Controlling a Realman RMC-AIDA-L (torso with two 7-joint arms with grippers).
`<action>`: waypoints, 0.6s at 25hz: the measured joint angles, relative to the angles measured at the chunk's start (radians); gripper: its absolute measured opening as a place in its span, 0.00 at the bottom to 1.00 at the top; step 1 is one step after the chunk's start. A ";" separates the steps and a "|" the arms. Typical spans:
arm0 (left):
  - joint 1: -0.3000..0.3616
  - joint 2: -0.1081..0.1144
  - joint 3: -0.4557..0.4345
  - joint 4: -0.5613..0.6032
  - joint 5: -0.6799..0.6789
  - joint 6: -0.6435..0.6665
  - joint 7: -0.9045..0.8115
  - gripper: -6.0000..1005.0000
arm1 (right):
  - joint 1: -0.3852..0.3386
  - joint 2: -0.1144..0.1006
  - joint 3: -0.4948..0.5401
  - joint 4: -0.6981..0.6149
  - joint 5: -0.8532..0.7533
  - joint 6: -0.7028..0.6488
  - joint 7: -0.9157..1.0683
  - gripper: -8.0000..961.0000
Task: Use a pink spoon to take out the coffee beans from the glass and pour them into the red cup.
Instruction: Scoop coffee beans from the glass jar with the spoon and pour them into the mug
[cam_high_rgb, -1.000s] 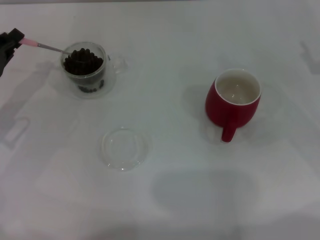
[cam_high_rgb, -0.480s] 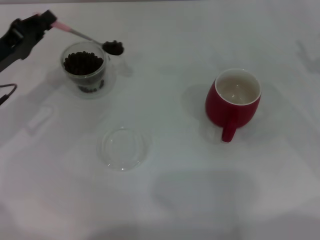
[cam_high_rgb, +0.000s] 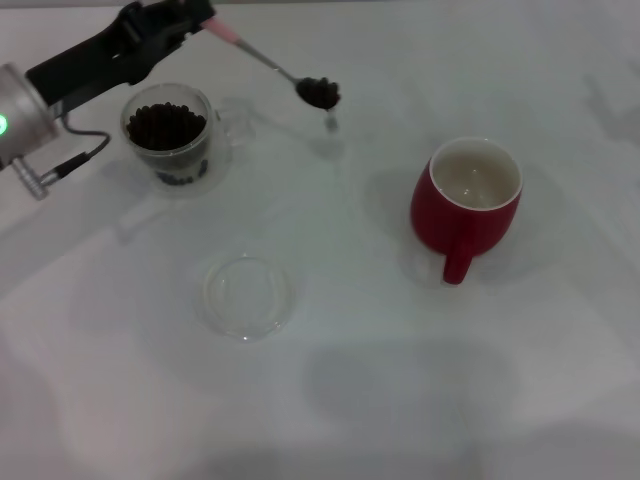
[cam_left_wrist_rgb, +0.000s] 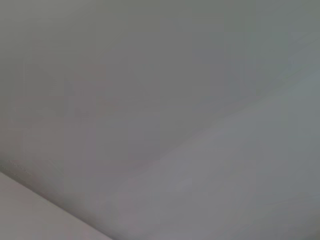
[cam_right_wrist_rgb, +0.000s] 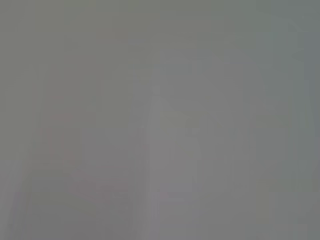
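Observation:
In the head view my left gripper (cam_high_rgb: 196, 17) is shut on the pink spoon (cam_high_rgb: 270, 63) and holds it in the air at the far left. The spoon's bowl carries a heap of coffee beans (cam_high_rgb: 319, 92), between the glass and the red cup. The glass (cam_high_rgb: 170, 135) stands at the far left, under my left arm, still holding many dark beans. The red cup (cam_high_rgb: 471, 200) stands upright at the right, empty, cream inside, handle toward me. The right gripper is out of view. Both wrist views show only grey blur.
A flat clear round glass dish (cam_high_rgb: 247, 296) lies on the white table (cam_high_rgb: 400, 380), nearer to me than the glass. A cable hangs from my left arm (cam_high_rgb: 60, 165) beside the glass.
My left gripper lifted the loaded spoon out of the glass and carried it to the right, toward the red cup. The arm now reaches over the glass.

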 joint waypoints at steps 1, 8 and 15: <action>-0.011 -0.002 0.007 0.000 0.001 0.001 -0.008 0.14 | 0.000 0.000 0.000 0.000 0.000 0.000 0.000 0.73; -0.087 -0.013 0.078 0.006 0.004 0.003 -0.053 0.14 | 0.002 0.000 0.000 0.001 0.000 -0.002 0.000 0.73; -0.155 -0.021 0.161 -0.001 0.011 -0.001 -0.074 0.14 | 0.003 0.000 0.000 0.009 0.000 -0.002 0.000 0.73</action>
